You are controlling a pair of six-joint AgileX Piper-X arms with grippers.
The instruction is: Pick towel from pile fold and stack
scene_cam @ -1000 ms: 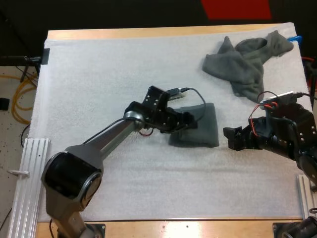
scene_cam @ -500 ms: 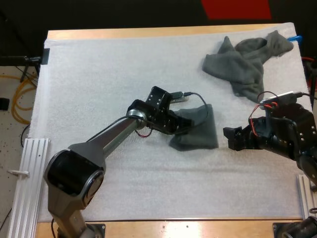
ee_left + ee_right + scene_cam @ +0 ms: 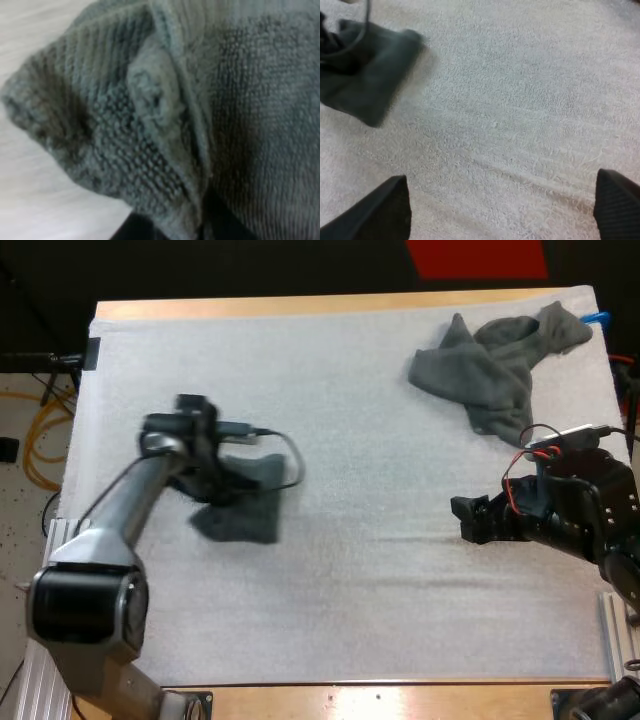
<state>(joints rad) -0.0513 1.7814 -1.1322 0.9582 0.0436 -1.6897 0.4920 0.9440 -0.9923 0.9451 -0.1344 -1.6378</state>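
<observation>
One crumpled towel (image 3: 495,365) lies at the far right corner of the wooden worktop (image 3: 300,306), on its white mat (image 3: 380,460). A folded towel (image 3: 250,518) near the left edge is pinched in the left gripper (image 3: 218,488). The right gripper (image 3: 465,520), near the right edge, gapes empty. Yellow cable (image 3: 40,435) lies on the floor (image 3: 15,405) beside the left edge.

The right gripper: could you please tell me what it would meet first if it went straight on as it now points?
Probably the white mat, short of the folded towel, as the right gripper tilts down.
</observation>
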